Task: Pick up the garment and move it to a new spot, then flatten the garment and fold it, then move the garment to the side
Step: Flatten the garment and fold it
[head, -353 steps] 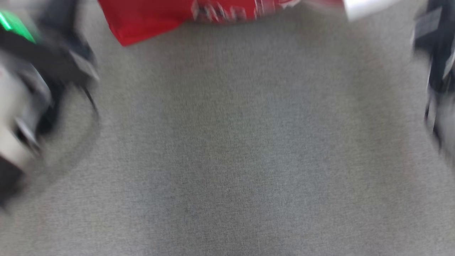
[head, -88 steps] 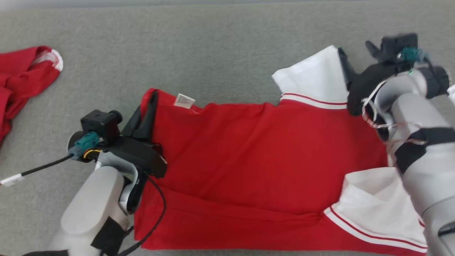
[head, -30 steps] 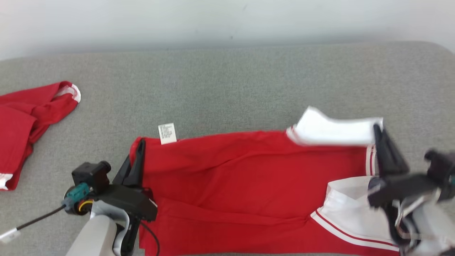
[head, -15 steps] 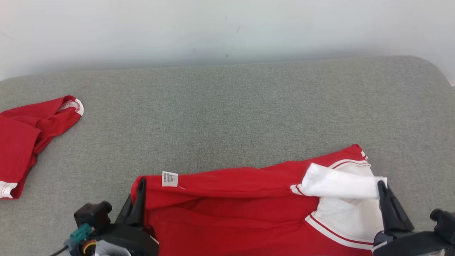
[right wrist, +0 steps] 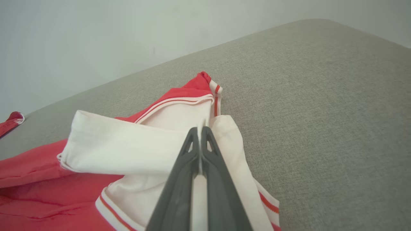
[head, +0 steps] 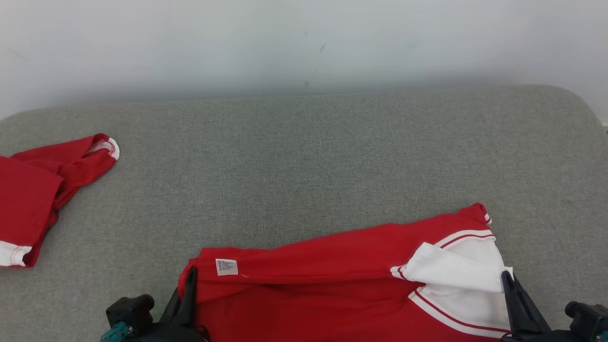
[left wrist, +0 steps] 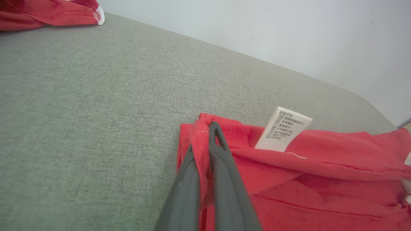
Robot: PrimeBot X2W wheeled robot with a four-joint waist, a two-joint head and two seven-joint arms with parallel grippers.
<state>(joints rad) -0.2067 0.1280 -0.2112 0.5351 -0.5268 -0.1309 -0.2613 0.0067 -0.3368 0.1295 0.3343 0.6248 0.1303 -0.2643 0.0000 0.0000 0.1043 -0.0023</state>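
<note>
Red cloth with white sleeves makes up the garment (head: 332, 280), which lies along the near edge of a grey cushion (head: 304, 166) in the head view. It is stretched from left to right between the two grippers. Its red body is creased in long folds that run the same way.

At its left end the left gripper (left wrist: 208, 138) has its two dark fingers pressed together on the red corner. In the left wrist view a ridge of red cloth is squeezed between them. A white label (left wrist: 283, 129) with small print stands up from the hem just beside those fingertips.

At the right end the right gripper (right wrist: 199, 133) is clamped on the edge of a white sleeve (right wrist: 128, 147). In the right wrist view a strip of white cloth shows between its closed fingers. That sleeve is folded over and raised at the pinched edge. Beyond it a second white panel with thin red stripes lies flat. A red point of the garment with striped trim reaches farthest onto the cushion.

Well apart, at the left edge of the cushion, a second red garment (head: 38, 190) with white striped cuffs lies crumpled. The cushion has a rounded far right corner, and a pale wall (head: 304, 42) rises behind it.
</note>
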